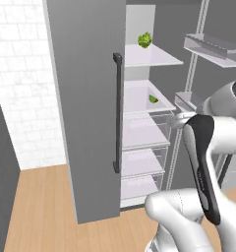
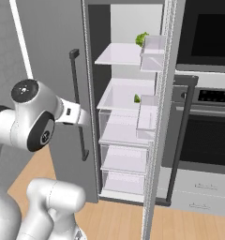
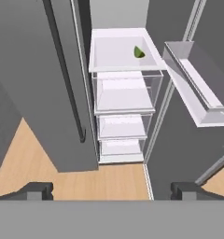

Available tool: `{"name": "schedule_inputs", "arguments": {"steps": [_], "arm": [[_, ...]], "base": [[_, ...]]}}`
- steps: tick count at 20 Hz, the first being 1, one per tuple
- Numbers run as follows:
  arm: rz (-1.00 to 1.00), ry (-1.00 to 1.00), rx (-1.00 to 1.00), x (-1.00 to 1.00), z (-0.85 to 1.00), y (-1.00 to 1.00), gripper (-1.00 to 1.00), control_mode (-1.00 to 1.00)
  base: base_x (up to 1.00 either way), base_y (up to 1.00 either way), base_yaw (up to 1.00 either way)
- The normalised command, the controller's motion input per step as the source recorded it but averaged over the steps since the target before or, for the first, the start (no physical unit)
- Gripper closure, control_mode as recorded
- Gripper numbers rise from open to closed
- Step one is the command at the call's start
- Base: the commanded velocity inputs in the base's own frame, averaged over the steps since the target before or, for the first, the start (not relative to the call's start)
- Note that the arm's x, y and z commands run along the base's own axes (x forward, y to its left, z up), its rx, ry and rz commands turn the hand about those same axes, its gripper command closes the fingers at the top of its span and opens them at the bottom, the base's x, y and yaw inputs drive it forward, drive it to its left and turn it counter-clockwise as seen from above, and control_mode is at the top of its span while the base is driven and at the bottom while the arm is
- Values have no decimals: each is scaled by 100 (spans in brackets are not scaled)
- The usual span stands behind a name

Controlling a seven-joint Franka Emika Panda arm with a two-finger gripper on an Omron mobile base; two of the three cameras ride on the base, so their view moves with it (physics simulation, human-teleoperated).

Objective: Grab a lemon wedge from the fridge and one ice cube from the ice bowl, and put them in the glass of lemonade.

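Inside fridge [image 1: 85, 123], lemon wedge [image 3: 139, 52] apparently on white shelf [image 3: 114, 53], jaws wide.

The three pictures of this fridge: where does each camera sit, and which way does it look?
Left base view: behind the arm's left, facing the open fridge; white arm lower right.
Right base view: behind its right, facing the same shelves beside the oven; arm lower left.
Hand view: on the hand, looking toward the shelves; open pincer tips at bottom.
All three share the lemon wedge on the middle shelf; both base views show the leafy clump above.
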Motion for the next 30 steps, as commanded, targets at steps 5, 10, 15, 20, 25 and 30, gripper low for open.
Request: {"name": "schedule_inputs", "arguments": {"steps": [5, 10, 15, 20, 25, 30], "arm": [[-31, 22, 0, -11, 6, 0, -100, -100], [-18, 12, 0, -8, 0, 0, -100, -100], [0, 0, 0, -40, 0, -3, -100, -100], [0, 0, 0, -33, 0, 0, -100, -100], [0, 0, 0, -25, 1, 0, -100, -100], [-2, 0, 0, -19, 1, -1, -100, -100]], "base": [[0, 0, 0], [0, 0, 0], [0, 0, 0], [0, 0, 0], [0, 0, 0], [0, 0, 0]]}}
